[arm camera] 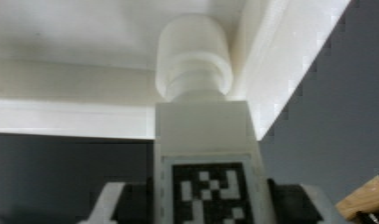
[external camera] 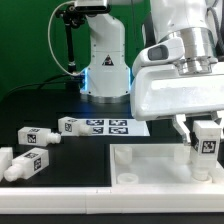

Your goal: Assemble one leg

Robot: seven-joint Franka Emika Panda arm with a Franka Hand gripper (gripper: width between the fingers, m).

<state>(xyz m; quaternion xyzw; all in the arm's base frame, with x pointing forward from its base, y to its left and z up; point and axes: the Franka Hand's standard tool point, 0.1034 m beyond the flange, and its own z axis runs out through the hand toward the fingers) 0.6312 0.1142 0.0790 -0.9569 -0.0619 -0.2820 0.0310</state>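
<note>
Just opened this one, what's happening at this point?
The arm's gripper is shut on one leg, holding it upright at the white panel's corner on the exterior view's right, stub end toward the panel. Whether the stub has entered a socket cannot be told. Four other legs lie loose on the table at the exterior view's left, near the marker board.

You can count five legs: first leg point(external camera: 35, 136), second leg, third leg point(external camera: 71, 125) and fourth leg point(external camera: 20, 163) toward nine o'clock, fifth leg point(external camera: 207, 140) at three o'clock. One flat panel point(external camera: 150, 168), one marker board point(external camera: 112, 127).
</note>
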